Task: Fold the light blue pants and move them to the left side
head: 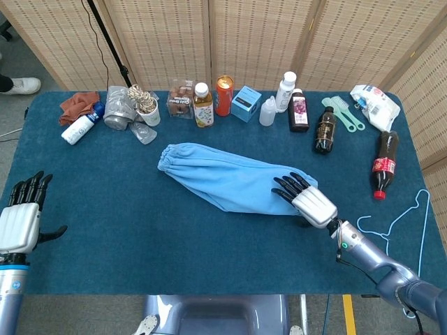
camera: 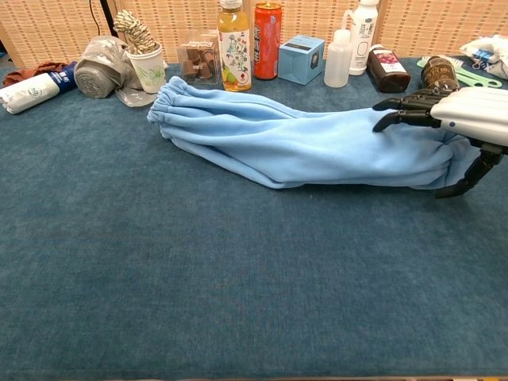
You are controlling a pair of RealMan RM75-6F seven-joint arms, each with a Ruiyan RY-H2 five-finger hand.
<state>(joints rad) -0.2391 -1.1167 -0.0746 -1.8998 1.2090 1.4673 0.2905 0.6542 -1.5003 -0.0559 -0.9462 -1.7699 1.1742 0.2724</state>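
Observation:
The light blue pants [head: 230,179] [camera: 302,140] lie folded lengthwise in a long roll across the middle of the blue table, waistband at the left. My right hand [head: 307,201] [camera: 452,119] hovers over the cuff end at the right, fingers spread above the cloth and thumb down beside it, gripping nothing that I can see. My left hand [head: 22,216] is open at the table's left edge, far from the pants; the chest view does not show it.
Along the back edge stand bottles, a red can [head: 224,94], a blue box [head: 246,103], a paper cup [head: 147,106] and a rust cloth [head: 78,105]. A cola bottle [head: 383,164] lies right of the pants. A wire hanger [head: 405,216] lies at the right edge.

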